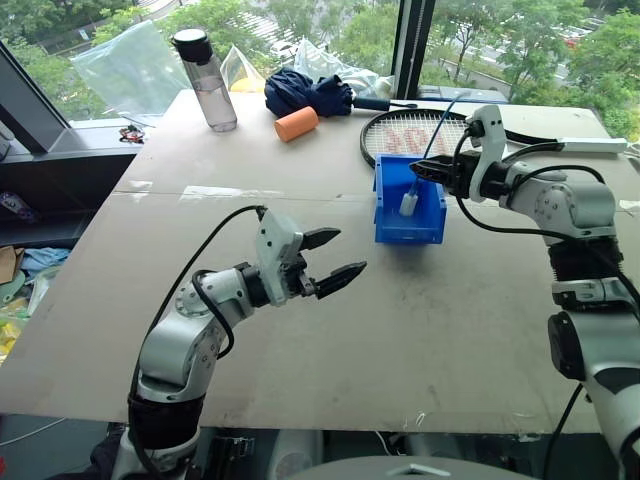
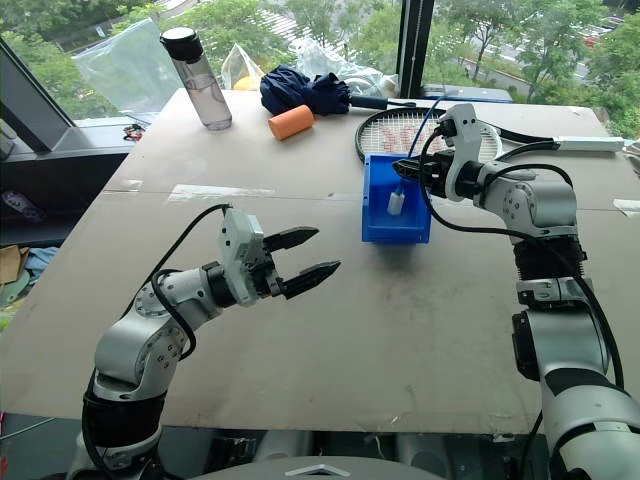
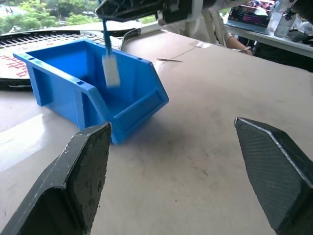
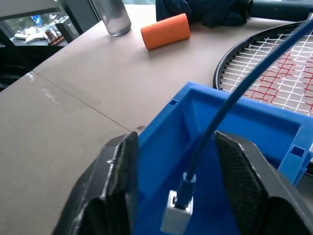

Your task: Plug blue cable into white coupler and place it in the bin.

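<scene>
Right wrist view: right pincer point(image 4: 176, 196) open over bin point(image 4: 274, 127).

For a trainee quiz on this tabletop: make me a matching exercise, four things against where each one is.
Things:
1. white coupler
2. racket
3. orange foam cylinder
4. water bottle

Places:
A. far left part of the table
B. lying flat behind the bin
C. hanging on the blue cable over the bin
D. beside the dark blue cloth

Pairs: 1-C, 2-B, 3-D, 4-A
</scene>
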